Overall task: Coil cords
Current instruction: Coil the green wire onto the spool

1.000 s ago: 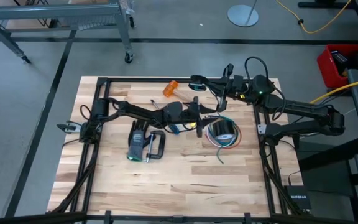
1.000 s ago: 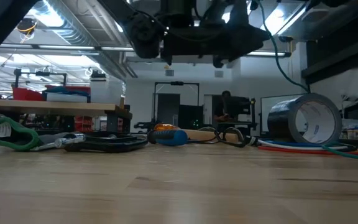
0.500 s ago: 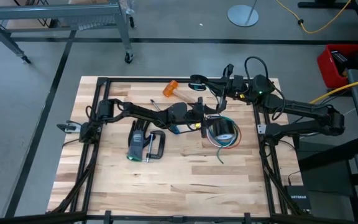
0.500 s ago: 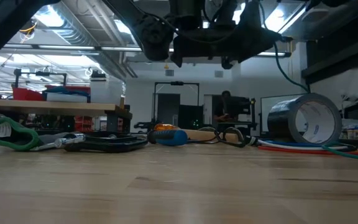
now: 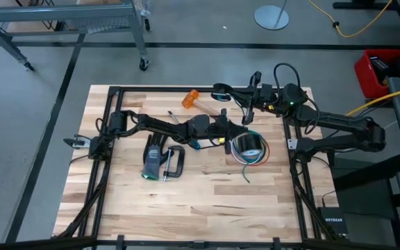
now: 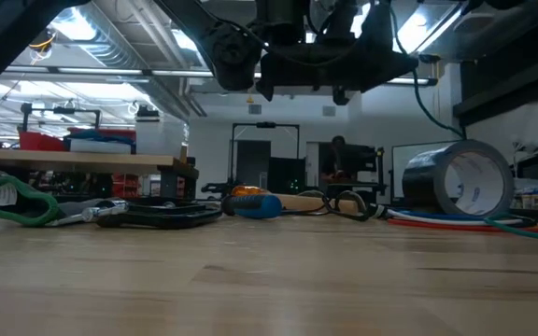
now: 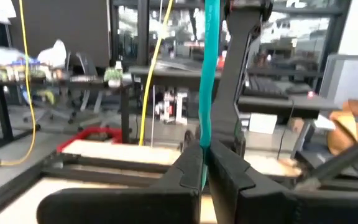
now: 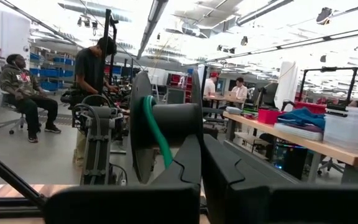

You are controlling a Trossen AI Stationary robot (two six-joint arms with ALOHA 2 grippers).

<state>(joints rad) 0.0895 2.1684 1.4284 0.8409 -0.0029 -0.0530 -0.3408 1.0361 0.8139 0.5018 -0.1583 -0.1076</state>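
A teal cord runs straight between my two grippers, above the table's far middle. My left gripper reaches in from the table's left, beside the tape roll, and is shut on the cord. My right gripper comes from the far right, fingers shut, and the cord curves over the core of a black spool it holds. Red, white and blue wires lie on the table around the tape roll. Black cord loops rest on the table behind. My left gripper pinches the teal cord between its two fingers, coming level from the table's left. The cord leaves the fingers in a straight, taut line toward my right gripper, clear of the table. My right gripper is shut on the rim of the black spool that carries the teal cord. The fingers themselves hide the exact place of contact. The cord bends around the spool's core.
An orange-headed hammer lies at the far edge. A clamp and a grey and black work glove lie left of centre, and a blue-handled screwdriver lies under my left arm. The near half of the table shows bare wood. People stand in the room beyond.
My left gripper has gone a little toward the table's right edge, closer to my right gripper and the tape roll, and has shut on the teal cord.
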